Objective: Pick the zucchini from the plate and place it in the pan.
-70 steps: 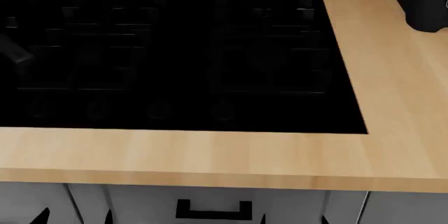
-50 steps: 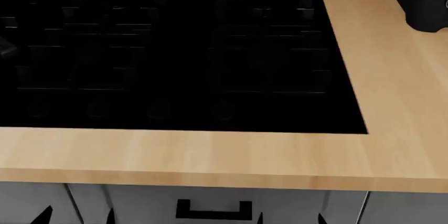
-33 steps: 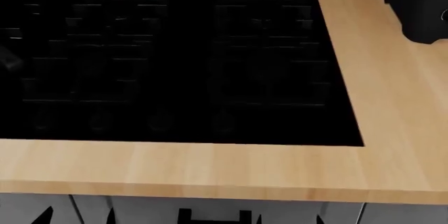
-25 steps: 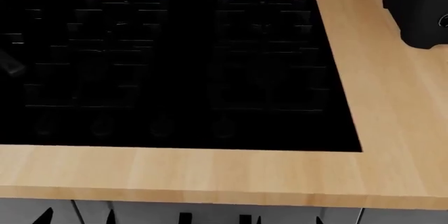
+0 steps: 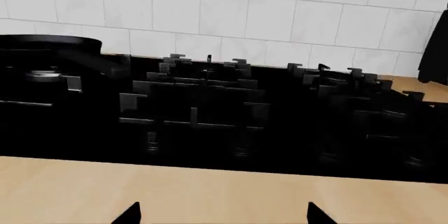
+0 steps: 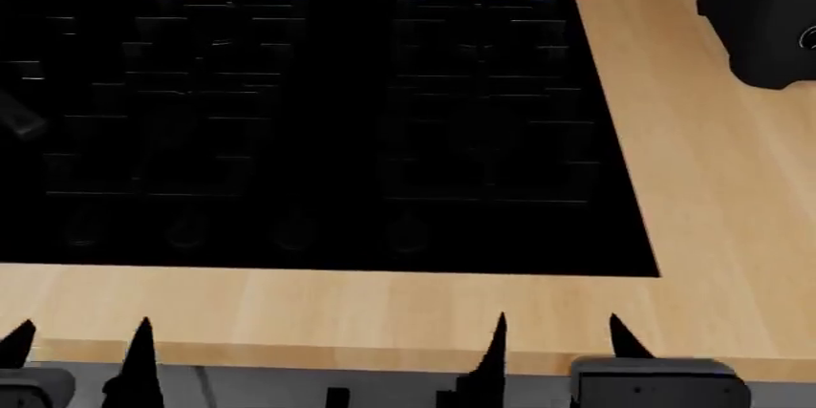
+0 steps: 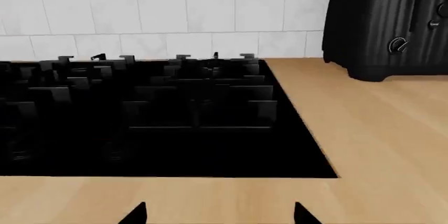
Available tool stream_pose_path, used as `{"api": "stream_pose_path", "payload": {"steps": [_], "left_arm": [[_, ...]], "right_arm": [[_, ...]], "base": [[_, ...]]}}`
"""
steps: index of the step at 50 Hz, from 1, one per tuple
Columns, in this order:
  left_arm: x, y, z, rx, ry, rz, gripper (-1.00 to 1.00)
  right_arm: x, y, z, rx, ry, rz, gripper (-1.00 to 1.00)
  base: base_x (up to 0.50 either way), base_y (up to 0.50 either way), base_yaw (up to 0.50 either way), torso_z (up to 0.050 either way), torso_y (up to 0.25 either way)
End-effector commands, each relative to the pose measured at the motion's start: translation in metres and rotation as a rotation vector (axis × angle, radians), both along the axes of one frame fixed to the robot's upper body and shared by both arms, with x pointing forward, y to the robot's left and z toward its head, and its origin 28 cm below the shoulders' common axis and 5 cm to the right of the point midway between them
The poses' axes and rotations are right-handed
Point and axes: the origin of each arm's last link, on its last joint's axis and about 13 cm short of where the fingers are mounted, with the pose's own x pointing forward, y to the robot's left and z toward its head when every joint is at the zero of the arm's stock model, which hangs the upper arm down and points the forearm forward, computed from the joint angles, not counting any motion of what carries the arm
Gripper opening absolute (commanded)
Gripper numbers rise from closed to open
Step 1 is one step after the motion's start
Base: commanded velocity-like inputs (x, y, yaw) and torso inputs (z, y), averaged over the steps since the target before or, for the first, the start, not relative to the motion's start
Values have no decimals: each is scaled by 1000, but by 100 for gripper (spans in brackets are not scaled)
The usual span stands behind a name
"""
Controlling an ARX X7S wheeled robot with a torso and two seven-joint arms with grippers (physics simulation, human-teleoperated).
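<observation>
The zucchini and the plate are out of view. The black pan (image 5: pixel 43 41) shows in the left wrist view, on the stove's far-left burner; the tip of its handle (image 6: pixel 18 122) shows at the head view's left edge. My left gripper (image 6: pixel 76 343) is open and empty at the counter's front edge; its two tips also show in the left wrist view (image 5: pixel 222 216). My right gripper (image 6: pixel 557 333) is open and empty at the front edge further right; it also shows in the right wrist view (image 7: pixel 218 216).
A black gas stove (image 6: pixel 319 121) with raised grates is set into the wooden counter (image 6: pixel 382 308). A black toaster (image 6: pixel 759 16) stands at the back right, also in the right wrist view (image 7: pixel 388 24). White tiled wall (image 5: pixel 210 14) behind.
The head view has shifted, showing the tiled wall and less of the cabinet front. Both grippers have risen into view at the counter's front edge.
</observation>
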Motion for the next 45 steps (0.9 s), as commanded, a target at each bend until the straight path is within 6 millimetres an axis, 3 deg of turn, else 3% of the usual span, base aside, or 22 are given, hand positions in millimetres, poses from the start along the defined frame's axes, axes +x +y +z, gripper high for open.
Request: {"api": "stream_pose_path", "payload": {"steps": [1, 4, 8, 13, 25, 45], "left_arm": [[-26, 26, 124, 123, -97, -67, 100], [-22, 41, 139, 124, -111, 25, 100], [-22, 45, 150, 156, -138, 40, 100], [-22, 44, 145, 161, -112, 18, 100], [-24, 38, 144, 167, -106, 4, 100], [-18, 33, 140, 142, -113, 3, 100]], "right_arm": [[-9, -26, 134, -53, -137, 90, 100], [-3, -36, 150, -35, -147, 51, 100], [-2, -39, 158, -25, -168, 36, 100], [-5, -36, 158, -40, -196, 44, 100], [-11, -38, 154, -61, -208, 30, 100], [-4, -40, 153, -83, -211, 54, 100]], "base": [[0, 0, 0, 0, 0], [0, 0, 0, 0, 0], [0, 0, 0, 0, 0], [0, 0, 0, 0, 0], [0, 500, 0, 0, 0], [0, 500, 0, 0, 0]]}}
